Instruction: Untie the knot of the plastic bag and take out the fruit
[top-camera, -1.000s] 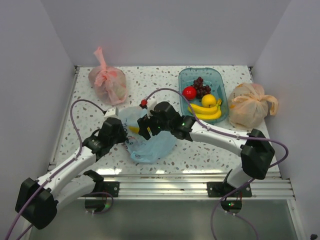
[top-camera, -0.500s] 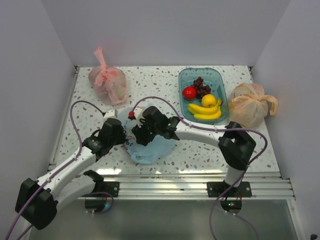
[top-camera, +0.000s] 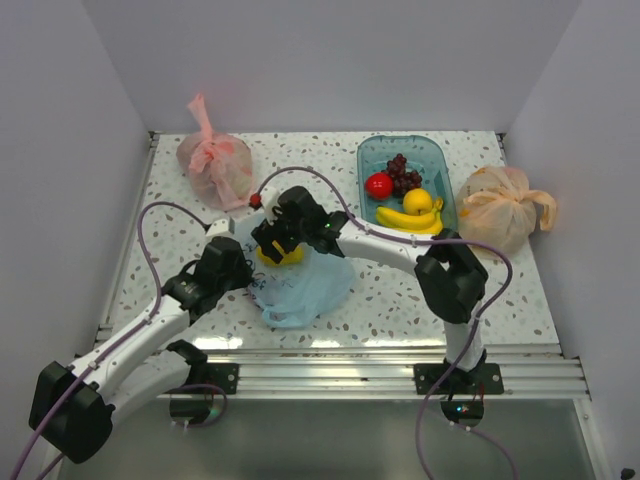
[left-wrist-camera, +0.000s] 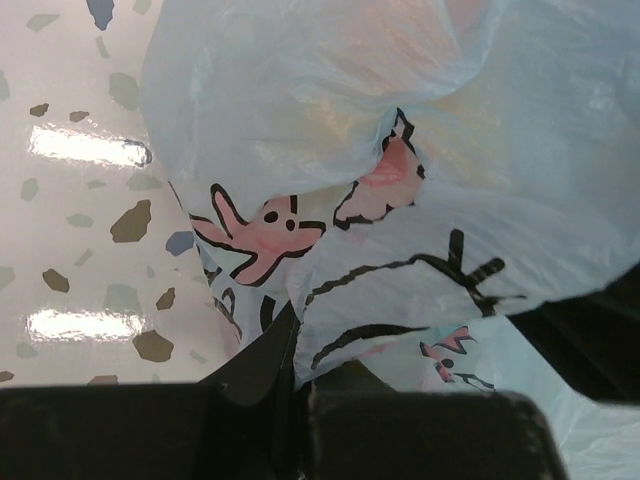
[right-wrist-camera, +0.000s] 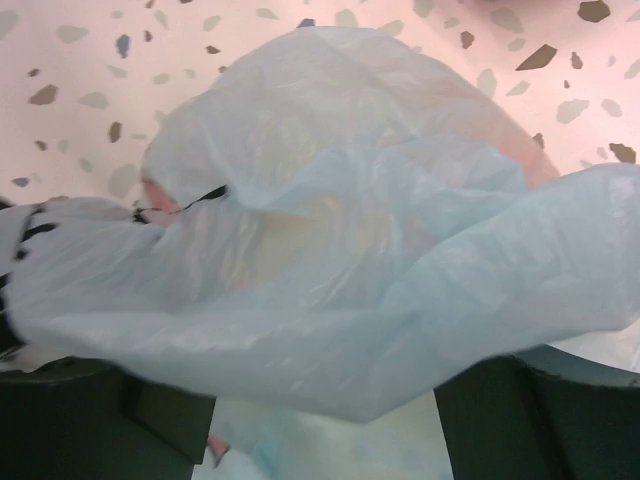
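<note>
The light blue plastic bag (top-camera: 310, 285) lies crumpled on the table near the front. My left gripper (top-camera: 243, 272) is shut on its left edge; in the left wrist view the printed film (left-wrist-camera: 450, 150) is pinched between the closed fingers (left-wrist-camera: 260, 370). My right gripper (top-camera: 268, 248) hovers over the bag's back part, right by a yellow round fruit (top-camera: 285, 256). In the right wrist view its jaws stand wide apart (right-wrist-camera: 325, 430) with bag film (right-wrist-camera: 350, 250) draped between them. No knot shows.
A teal tray (top-camera: 372, 150) at the back right holds grapes (top-camera: 402, 172), a red apple (top-camera: 378, 185), a banana bunch (top-camera: 410, 222) and a yellow fruit (top-camera: 417, 200). A tied pink bag (top-camera: 215, 168) sits back left, a tied orange bag (top-camera: 500, 210) far right. White walls enclose the table.
My right gripper has moved left and toward the back over the bag, its elbow swinging in. The yellow fruit shows more plainly. My left gripper has stayed put on the bag.
</note>
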